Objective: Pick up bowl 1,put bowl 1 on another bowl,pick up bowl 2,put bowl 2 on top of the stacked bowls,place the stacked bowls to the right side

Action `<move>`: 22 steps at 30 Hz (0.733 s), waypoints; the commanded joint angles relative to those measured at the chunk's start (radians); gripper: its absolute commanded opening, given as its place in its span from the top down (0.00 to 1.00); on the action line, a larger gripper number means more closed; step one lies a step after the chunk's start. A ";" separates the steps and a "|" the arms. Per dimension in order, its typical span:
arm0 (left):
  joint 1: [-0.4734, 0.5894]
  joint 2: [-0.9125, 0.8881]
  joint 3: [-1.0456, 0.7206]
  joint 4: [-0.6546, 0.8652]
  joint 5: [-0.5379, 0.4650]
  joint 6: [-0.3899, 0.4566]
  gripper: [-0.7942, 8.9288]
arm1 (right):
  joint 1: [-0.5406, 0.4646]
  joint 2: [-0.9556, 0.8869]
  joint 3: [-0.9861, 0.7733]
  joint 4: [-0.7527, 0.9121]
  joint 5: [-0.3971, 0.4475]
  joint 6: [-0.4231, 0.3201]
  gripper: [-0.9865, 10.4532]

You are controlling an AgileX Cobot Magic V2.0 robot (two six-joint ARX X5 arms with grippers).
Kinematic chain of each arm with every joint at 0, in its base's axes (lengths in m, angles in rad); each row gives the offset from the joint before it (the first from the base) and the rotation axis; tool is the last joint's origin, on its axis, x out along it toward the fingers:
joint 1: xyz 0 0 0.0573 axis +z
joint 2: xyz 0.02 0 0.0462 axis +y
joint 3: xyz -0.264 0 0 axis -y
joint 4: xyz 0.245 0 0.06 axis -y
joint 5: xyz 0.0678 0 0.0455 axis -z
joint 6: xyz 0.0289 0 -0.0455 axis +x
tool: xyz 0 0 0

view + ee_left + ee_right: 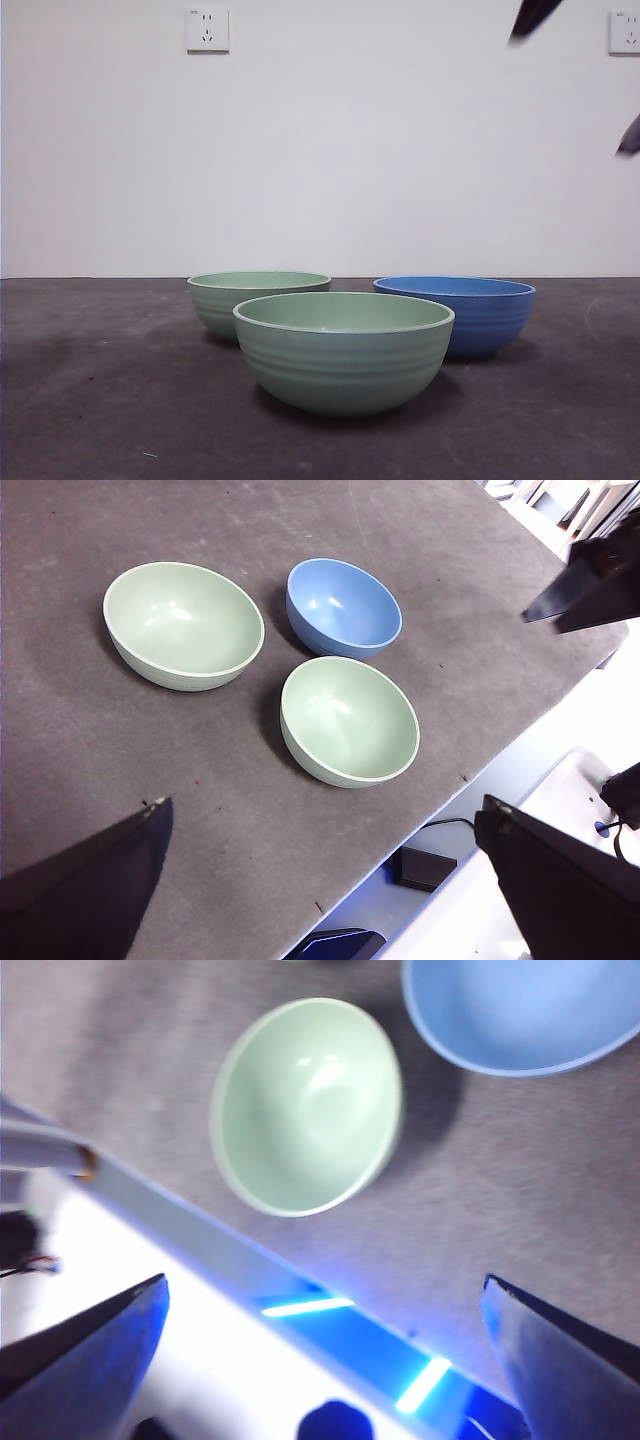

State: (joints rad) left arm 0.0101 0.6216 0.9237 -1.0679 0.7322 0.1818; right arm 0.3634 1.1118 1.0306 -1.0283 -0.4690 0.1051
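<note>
Front view's only catching black arm tips; wrist views are showing left gripper (320, 880) and right gripper (325, 1360) gaping wide, holding nothing. Ribbed blue bowl (470, 312) and two matte pale green bowls (343, 350) (255, 298) sitting unstacked near the grey desk's (80, 750) edge.

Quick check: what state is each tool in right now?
Left tool: open, holding nothing, high above the three bowls.
Right tool: open, holding nothing, above the table's edge near a green bowl.
</note>
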 commanded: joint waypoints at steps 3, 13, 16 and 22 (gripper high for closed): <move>-0.004 -0.002 0.001 0.004 0.002 -0.005 0.19 | 0.090 0.122 0.002 0.056 0.103 0.109 0.37; -0.004 -0.002 0.001 0.004 0.002 -0.006 0.19 | 0.235 0.350 0.002 0.213 0.221 0.222 0.43; -0.004 -0.002 0.001 0.004 0.002 -0.006 0.19 | 0.254 0.401 0.002 0.240 0.258 0.240 0.47; -0.004 -0.002 0.001 0.004 0.002 -0.006 0.19 | 0.275 0.473 0.002 0.288 0.267 0.245 0.63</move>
State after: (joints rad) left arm 0.0101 0.6216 0.9237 -1.0679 0.7322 0.1791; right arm 0.6315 1.5768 1.0306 -0.7494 -0.2050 0.3408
